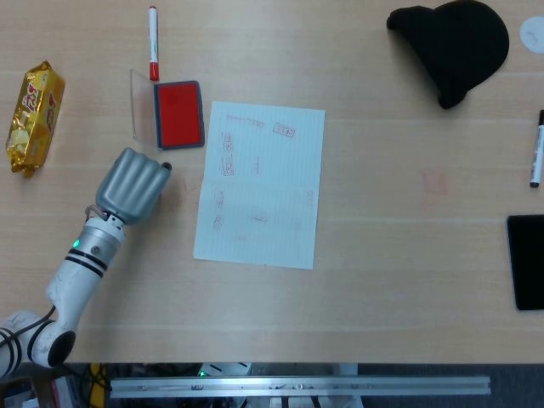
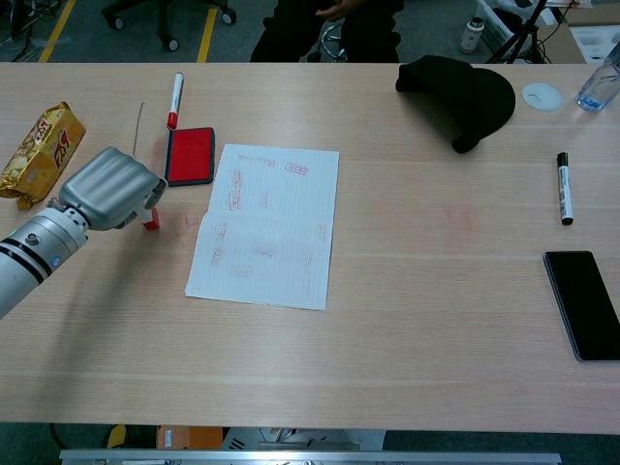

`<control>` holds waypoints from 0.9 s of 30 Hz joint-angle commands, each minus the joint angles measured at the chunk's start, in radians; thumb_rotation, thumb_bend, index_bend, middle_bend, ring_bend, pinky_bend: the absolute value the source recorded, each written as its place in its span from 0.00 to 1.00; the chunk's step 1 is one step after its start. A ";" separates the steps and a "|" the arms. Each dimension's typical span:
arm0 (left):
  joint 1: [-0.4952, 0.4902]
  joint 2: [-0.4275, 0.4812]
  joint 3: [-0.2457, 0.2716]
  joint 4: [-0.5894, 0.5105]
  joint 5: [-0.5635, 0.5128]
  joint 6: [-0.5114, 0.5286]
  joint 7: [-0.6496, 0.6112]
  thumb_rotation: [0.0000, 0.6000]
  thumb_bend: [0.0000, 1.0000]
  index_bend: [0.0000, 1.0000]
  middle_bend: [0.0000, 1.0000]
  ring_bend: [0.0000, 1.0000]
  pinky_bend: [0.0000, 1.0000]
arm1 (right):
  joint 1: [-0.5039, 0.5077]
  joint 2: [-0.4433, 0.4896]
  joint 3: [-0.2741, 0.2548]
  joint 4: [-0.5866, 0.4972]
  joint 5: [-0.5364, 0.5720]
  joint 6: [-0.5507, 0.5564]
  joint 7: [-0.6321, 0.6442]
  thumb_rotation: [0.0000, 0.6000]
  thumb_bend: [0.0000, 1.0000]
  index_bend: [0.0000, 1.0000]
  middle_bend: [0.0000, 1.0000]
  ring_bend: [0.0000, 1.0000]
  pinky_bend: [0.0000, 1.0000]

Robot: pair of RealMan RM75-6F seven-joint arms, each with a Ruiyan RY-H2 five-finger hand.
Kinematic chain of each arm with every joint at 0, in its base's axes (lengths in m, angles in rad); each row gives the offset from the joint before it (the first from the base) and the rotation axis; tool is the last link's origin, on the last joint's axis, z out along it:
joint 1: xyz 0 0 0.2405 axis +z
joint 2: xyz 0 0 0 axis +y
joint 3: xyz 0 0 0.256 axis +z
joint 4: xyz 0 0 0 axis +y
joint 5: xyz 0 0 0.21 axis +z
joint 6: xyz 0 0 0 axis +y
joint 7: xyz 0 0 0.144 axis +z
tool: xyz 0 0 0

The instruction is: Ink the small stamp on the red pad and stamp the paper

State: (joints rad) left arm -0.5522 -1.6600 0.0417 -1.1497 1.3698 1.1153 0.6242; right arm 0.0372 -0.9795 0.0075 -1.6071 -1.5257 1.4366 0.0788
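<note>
My left hand (image 1: 132, 185) (image 2: 107, 189) hangs low over the table, left of the paper (image 1: 263, 183) (image 2: 266, 223) and just below the red pad (image 1: 178, 114) (image 2: 190, 154). Its curled fingers grip the small stamp (image 2: 151, 219), whose red lower end shows under the hand in the chest view, at or close to the bare wood. In the head view the hand hides the stamp. The paper bears several faint red stamp marks. The pad lies open, its clear lid (image 1: 134, 106) beside it. My right hand does not show.
A red marker (image 1: 154, 42) lies beyond the pad, a gold snack packet (image 1: 34, 115) at far left. A black cap (image 1: 455, 47) sits at back right. A black marker (image 1: 536, 157) and a phone (image 1: 527, 259) lie by the right edge.
</note>
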 commanded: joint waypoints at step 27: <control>0.121 0.337 -0.130 -0.411 -0.113 0.133 -0.156 1.00 0.29 0.32 0.83 0.87 1.00 | 0.029 0.029 0.024 -0.014 0.000 -0.012 0.021 1.00 0.05 0.30 0.38 0.34 0.48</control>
State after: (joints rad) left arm -0.4625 -1.3878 -0.0524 -1.4937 1.3046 1.2247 0.5361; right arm 0.0586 -0.9547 0.0295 -1.6165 -1.5243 1.4338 0.0989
